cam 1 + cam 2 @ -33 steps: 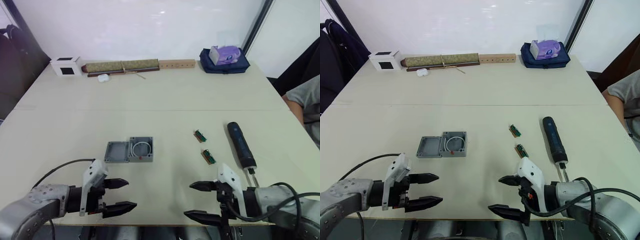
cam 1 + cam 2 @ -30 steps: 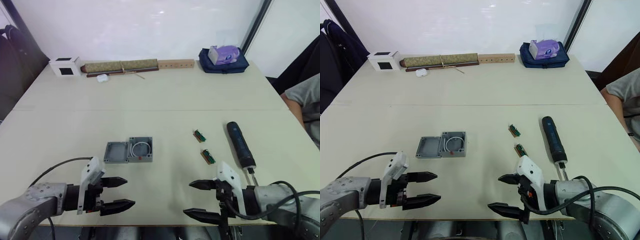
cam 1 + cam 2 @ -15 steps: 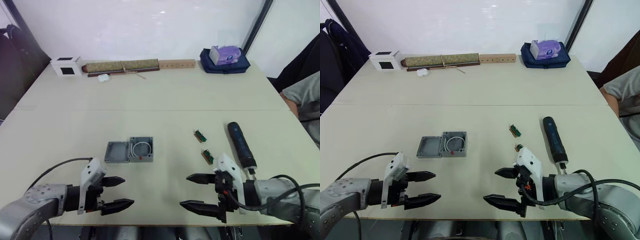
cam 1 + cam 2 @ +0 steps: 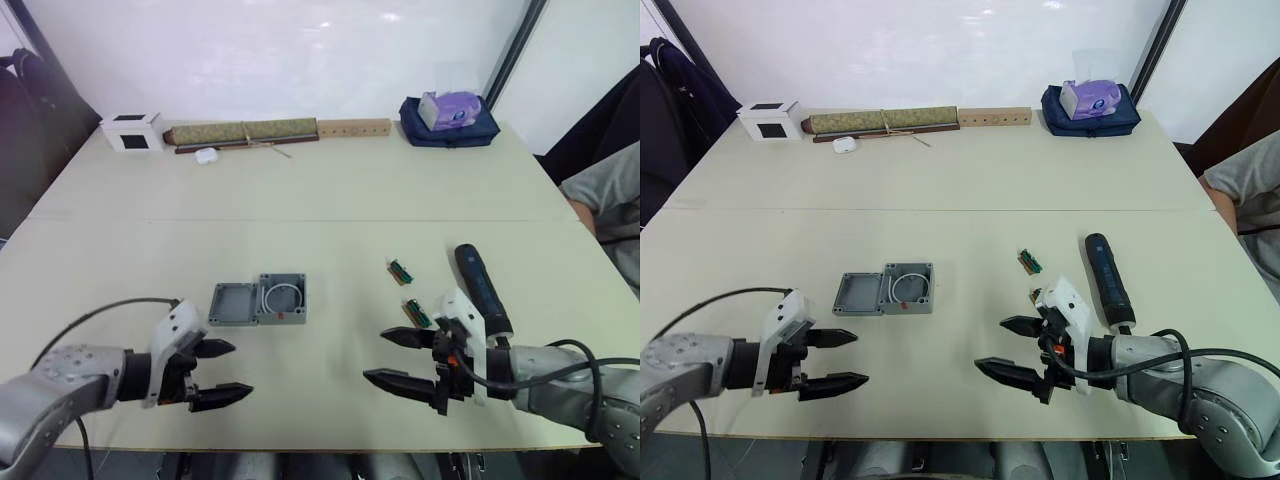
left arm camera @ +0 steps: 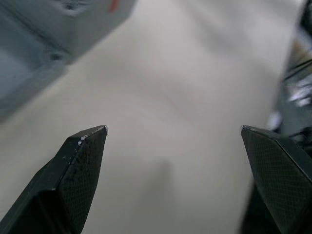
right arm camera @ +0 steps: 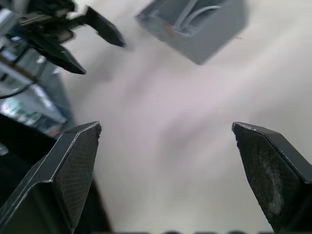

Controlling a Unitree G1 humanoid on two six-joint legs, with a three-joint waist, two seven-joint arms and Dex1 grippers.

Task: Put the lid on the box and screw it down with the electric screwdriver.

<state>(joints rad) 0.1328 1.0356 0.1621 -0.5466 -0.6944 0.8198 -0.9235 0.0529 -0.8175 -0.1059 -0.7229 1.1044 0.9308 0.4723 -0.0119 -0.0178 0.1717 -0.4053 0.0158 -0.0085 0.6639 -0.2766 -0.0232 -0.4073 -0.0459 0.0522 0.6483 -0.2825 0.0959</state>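
Grey lid lies flat on the table, touching the open box on its left side. Electric screwdriver rests untouched beside the right gripper. Left gripper hovers near the lid. Both grippers spread wide, empty. Step in hand: approach; next, the lid must be grasped and seated squarely.

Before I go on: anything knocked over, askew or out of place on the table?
Nothing stands out. The shallow grey square lid lies flat against the deeper grey square box, which sits upright and open. The dark blue-black cylindrical electric screwdriver lies flat beyond the right tool. Both tools, left included, are open and empty.
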